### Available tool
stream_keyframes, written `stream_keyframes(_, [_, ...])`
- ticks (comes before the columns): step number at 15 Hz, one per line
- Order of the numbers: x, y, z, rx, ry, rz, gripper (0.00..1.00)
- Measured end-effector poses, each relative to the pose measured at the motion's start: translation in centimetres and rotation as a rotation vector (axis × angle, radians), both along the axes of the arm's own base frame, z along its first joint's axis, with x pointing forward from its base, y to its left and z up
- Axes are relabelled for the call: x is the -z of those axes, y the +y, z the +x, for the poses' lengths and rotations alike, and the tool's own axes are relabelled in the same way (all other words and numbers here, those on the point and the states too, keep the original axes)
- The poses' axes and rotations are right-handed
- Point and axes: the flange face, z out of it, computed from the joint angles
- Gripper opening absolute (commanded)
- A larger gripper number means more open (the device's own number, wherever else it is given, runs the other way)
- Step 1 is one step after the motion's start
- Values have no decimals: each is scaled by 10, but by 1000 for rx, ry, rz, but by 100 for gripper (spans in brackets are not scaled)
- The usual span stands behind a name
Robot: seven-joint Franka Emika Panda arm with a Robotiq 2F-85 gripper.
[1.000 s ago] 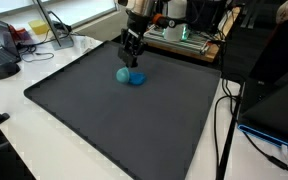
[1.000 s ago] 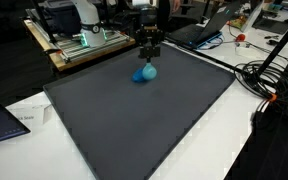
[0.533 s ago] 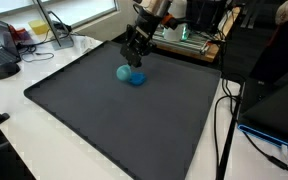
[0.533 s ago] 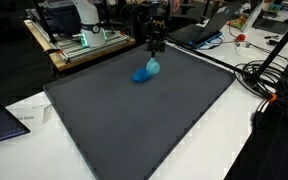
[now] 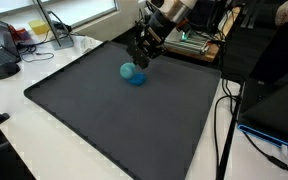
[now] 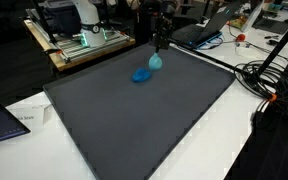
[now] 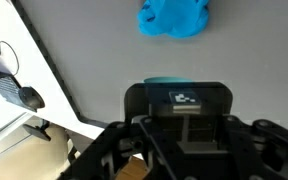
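Presently gripping a small teal rounded soft piece [image 6: 155, 62] between the narrowed fingers of the black end effector [image 6: 156, 51], up in the upper middle of the frame in both exterior views. Hanging just beside and slightly above a bright blue lumpy soft toy [image 6: 141, 75], lying near the far edge of a large dark grey mat [image 6: 134, 125] spread over a white tabletop [image 6: 254, 150]. Showing in the wrist view only as a thin teal sliver [image 7: 164, 81] past the end effector's body, with the bright blue lumpy soft toy [image 7: 174, 18] lying apart at the top centre. Standing beyond the mat, toward the upper left of an exterior view: a wooden board [image 6: 84, 48] carrying electronics. Trailing down the right edge: black cables [image 6: 269, 85].
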Motion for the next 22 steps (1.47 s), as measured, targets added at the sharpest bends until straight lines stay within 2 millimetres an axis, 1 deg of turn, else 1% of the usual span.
stream_keyframes(2, [5, 8, 6, 7, 18, -35, 21])
stream_keyframes(6, [20, 17, 21, 26, 55, -90, 21])
stream_keyframes(10, [42, 25, 32, 29, 91, -178, 21])
stream_keyframes(15, [69, 34, 41, 15, 119, -309, 21])
stream_keyframes(18, [83, 40, 43, 11, 132, -382, 21])
stream_keyframes(22, [96, 48, 44, 16, 148, -446, 21])
